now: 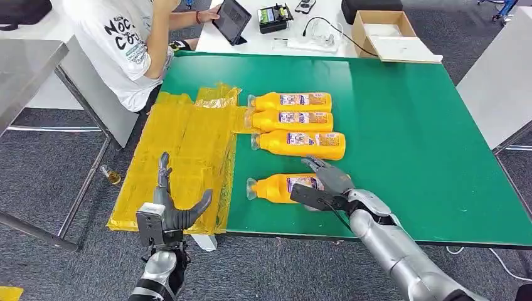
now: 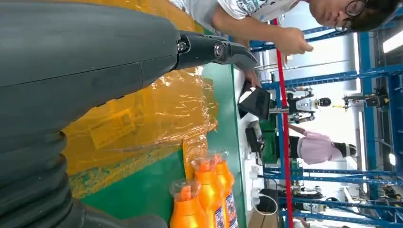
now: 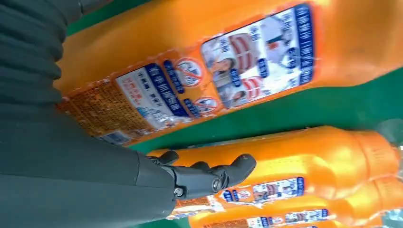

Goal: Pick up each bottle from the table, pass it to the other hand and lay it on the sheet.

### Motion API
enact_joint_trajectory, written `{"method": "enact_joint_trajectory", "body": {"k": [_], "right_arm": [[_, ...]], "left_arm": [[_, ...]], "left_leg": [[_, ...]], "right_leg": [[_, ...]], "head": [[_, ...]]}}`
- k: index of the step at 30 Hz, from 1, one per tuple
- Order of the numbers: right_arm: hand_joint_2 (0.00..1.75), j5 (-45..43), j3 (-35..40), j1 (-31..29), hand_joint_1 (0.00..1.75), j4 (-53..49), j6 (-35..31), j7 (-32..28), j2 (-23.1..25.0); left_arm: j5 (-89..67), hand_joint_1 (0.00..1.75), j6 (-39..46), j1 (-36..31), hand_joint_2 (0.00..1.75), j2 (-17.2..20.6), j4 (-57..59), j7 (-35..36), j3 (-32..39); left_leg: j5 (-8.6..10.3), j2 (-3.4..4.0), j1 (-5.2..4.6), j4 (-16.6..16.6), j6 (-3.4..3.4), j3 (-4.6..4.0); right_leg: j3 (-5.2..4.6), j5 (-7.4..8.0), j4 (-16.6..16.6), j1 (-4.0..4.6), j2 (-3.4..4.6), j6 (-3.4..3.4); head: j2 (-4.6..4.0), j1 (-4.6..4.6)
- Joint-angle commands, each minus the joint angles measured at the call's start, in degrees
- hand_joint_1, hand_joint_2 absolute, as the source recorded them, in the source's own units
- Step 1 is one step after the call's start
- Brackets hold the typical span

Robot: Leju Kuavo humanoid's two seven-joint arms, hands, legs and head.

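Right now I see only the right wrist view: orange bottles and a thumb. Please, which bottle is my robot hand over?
Observer: The right robot hand is over the nearest bottle. This one lies alone on the green table, apart from the other three bottles, which lie in a row farther away.
Operator: Thank you. Is the left robot hand ready to receive it?
Observer: The left robot hand is raised over the near part of the yellow sheet, with its fingers apart and nothing in them.
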Motion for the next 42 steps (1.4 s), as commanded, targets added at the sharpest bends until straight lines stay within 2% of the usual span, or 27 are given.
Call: {"method": "enact_joint_trajectory", "body": {"k": [1,2,3,6,10,11,20,21,22,23,24,28,29,38,40,41,42], "right_arm": [[1.75,-0.6,4.7,-3.5,0.0,6.1,0.9,1.1,-1.1],[1.75,-1.1,5.8,-4.4,0.0,7.6,1.8,1.4,-1.2],[1.75,-1.7,7.5,-5.3,0.0,10.0,2.5,1.8,-1.1],[1.75,-2.1,8.1,-5.7,0.0,10.8,3.6,2.0,-1.0],[1.75,-2.1,8.1,-5.8,0.0,10.8,3.6,2.0,-1.1],[1.75,-2.1,8.1,-5.8,0.0,10.8,3.6,2.0,-1.1],[1.75,-3.9,12.9,-9.9,0.0,15.3,10.2,2.5,-1.5],[1.75,-4.1,13.6,-10.1,0.21,15.8,10.7,2.6,-1.5],[1.75,-4.5,14.5,-10.4,0.8,16.4,11.1,2.7,-1.4],[1.75,-4.7,15.4,-10.5,1.5,17.0,11.4,2.8,-1.2],[1.75,-4.8,16.0,-10.6,1.71,17.5,11.6,2.8,-1.2],[1.75,-5.4,17.2,-10.5,1.75,18.4,11.6,2.9,-0.7],[1.75,-5.4,17.2,-10.5,1.75,18.4,11.6,2.9,-0.7],[1.75,-5.1,18.4,-11.4,1.75,18.2,11.6,3.3,-0.7],[1.75,-7.8,15.8,-9.4,1.75,15.2,6.1,0.0,-0.5],[1.75,-8.9,13.0,-6.5,1.75,11.8,-0.2,-2.1,-0.3],[1.75,-8.7,13.1,-5.9,1.75,11.2,-0.6,-1.8,-0.1]], "left_arm": [[0.0,0.0,-0.1,-2.0,1.75,1.3,3.9,0.4,0.5],[-1.9,0.0,2.0,-2.2,1.75,1.4,4.5,0.0,-0.2],[-1.1,0.0,1.4,-2.3,1.75,1.2,5.3,0.2,-0.1],[-1.0,0.0,1.3,-2.4,1.75,1.2,5.6,0.2,-0.2],[-1.0,0.0,1.3,-2.5,1.75,1.2,5.6,0.2,-0.2],[-1.0,0.0,1.3,-2.5,1.75,1.2,5.6,0.2,-0.2],[0.1,0.0,1.1,-3.7,1.75,1.0,8.0,0.1,-0.1],[0.3,0.0,0.9,-3.8,1.75,1.0,8.2,0.1,-0.2],[0.4,0.0,0.9,-3.9,1.75,1.0,8.4,0.1,-0.3],[0.5,0.0,1.0,-4.1,1.75,0.9,8.7,0.1,-0.4],[0.6,0.0,1.0,-4.3,1.75,0.9,9.0,0.1,-0.5],[0.9,0.0,1.1,-4.4,1.75,0.9,9.4,0.1,-0.6],[0.9,0.0,1.1,-4.4,1.75,0.9,9.4,0.1,-0.6],[0.9,0.0,1.4,-4.2,1.75,1.0,9.2,0.2,-0.6],[1.1,0.0,1.2,-3.7,1.75,1.1,8.4,0.1,-0.4],[1.2,0.0,0.9,-3.0,1.75,1.2,7.2,0.1,-0.3],[1.2,0.0,0.8,-2.9,1.75,1.2,7.0,0.1,-0.3]], "left_leg": [[-0.04,0.09,-0.05,-0.1,0.08,0.23],[-0.03,0.09,-0.03,-0.1,0.07,0.19],[-0.11,0.2,-0.04,-0.2,0.17,0.57],[-0.03,0.08,-0.03,-0.1,0.09,0.28],[-0.08,0.21,-0.05,-0.3,0.24,0.79],[-0.02,0.03,-0.02,-0.1,0.1,0.31],[-0.02,0.04,-0.03,-0.2,0.15,0.51],[0.01,-0.01,-0.01,-0.1,0.08,0.31],[-0.01,0.02,-0.02,-0.1,0.13,0.48],[-0.01,0.05,-0.02,-0.2,0.16,0.57],[0.0,0.0,0.0,-0.1,0.1,0.4],[-0.01,0.02,-0.02,-0.2,0.16,0.7],[0.0,-0.01,0.01,-0.1,0.08,0.48],[0.0,0.02,-0.01,-0.1,0.11,0.63],[0.0,0.02,0.0,-0.1,0.11,0.65],[-0.01,0.02,0.02,-0.1,0.08,0.58],[-0.01,0.03,0.02,-0.1,0.1,0.67]], "right_leg": [[0.2,-0.04,-0.1,-0.01,-0.02,-0.09],[0.16,-0.03,0.0,0.01,0.0,-0.08],[0.54,-0.08,-0.2,0.05,-0.02,-0.2],[0.26,-0.03,-0.1,0.02,-0.04,-0.1],[0.76,-0.09,-0.3,0.06,-0.09,-0.27],[0.31,-0.05,-0.1,0.03,-0.1,-0.11],[0.5,-0.05,-0.2,0.04,-0.14,-0.16],[0.3,-0.02,-0.1,0.02,-0.1,-0.08],[0.47,-0.04,-0.1,0.04,-0.13,-0.14],[0.56,-0.04,-0.2,0.05,-0.14,-0.17],[0.4,-0.02,-0.1,0.04,-0.11,-0.1],[0.69,-0.04,-0.2,0.05,-0.17,-0.18],[0.48,-0.03,-0.1,0.04,-0.1,-0.09],[0.62,-0.03,-0.1,0.04,-0.11,-0.12],[0.63,-0.03,-0.1,0.05,-0.12,-0.14],[0.56,-0.02,-0.1,0.06,-0.07,-0.09],[0.66,-0.03,-0.2,0.07,-0.1,-0.13]], "head": [[0.0,0.0],[0.0,0.0],[0.0,0.0],[0.0,0.0],[0.0,0.0],[0.0,0.0],[0.0,0.0],[0.0,0.0],[0.0,0.0],[0.0,0.0],[0.0,0.0],[0.0,0.0],[0.0,0.0],[0.0,0.0],[0.0,0.02],[0.0,0.0],[0.0,-0.02]]}}
